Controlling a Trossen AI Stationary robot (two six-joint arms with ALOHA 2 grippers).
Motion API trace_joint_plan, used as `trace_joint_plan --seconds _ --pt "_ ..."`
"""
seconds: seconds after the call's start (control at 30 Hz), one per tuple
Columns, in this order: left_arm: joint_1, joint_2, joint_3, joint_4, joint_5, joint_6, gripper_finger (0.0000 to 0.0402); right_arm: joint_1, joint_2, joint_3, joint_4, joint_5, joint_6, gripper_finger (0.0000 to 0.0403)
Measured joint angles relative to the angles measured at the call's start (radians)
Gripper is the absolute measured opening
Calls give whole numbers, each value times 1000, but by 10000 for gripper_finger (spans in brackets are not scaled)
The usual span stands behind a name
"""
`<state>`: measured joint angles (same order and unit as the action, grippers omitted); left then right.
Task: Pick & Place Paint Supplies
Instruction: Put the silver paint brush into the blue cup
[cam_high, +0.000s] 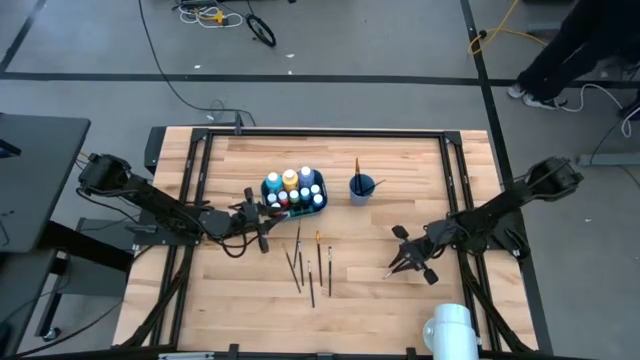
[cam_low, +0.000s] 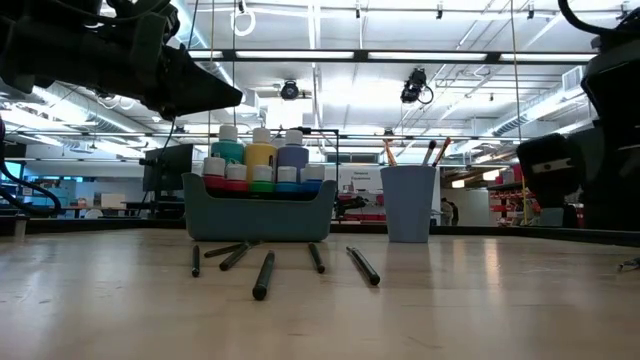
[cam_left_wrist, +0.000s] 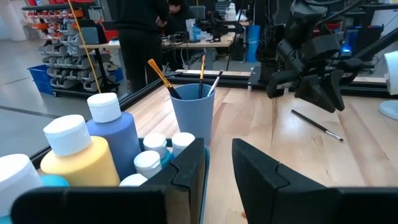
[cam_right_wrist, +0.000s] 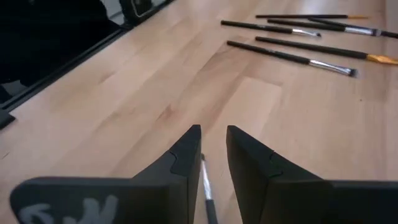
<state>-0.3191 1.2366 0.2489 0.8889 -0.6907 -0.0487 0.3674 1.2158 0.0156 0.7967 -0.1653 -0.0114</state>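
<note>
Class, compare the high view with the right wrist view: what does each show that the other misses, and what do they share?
Only the high view shows the teal bin filled with paint bottles, the blue cup holding brushes, and the left gripper beside the bin. Only the right wrist view shows, close up, a thin brush lying on the table in the gap between the right gripper's parted fingers. Both show the loose paintbrushes lying on the wooden table, and the right gripper.

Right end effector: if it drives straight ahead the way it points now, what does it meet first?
Probably the bare table top, short of the group of loose paintbrushes lying on the table ahead of the right end effector; bare wood lies between, and depth is uncertain.
</note>
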Motion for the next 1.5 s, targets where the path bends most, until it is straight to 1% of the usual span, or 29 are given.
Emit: trace_joint_plan --seconds 0.13,0.4,0.73,0.9,1.1,1.2,1.37,1.47,1.5 --pt "0 0 0 0 0 -25 91 16 77 0 58 -28 -13 80" --pt "0 0 0 0 0 -72 91 28 231 0 211 -26 -42 80" --pt "0 0 0 0 0 -87 91 28 428 70 218 -26 -51 80" --pt "0 0 0 -1 0 -80 91 28 515 104 250 -28 -27 80" --pt "0 0 0 -1 0 -80 91 29 537 105 274 1 -30 77" --pt "0 0 0 -1 0 -79 91 29 538 105 277 8 -28 58" --pt "0 0 0 -1 0 -79 91 28 542 102 310 28 -52 9" --pt "0 0 0 -1 0 -79 91 28 542 100 387 59 -73 9" --pt "0 0 0 -1 0 -79 91 28 533 102 396 92 -50 10"
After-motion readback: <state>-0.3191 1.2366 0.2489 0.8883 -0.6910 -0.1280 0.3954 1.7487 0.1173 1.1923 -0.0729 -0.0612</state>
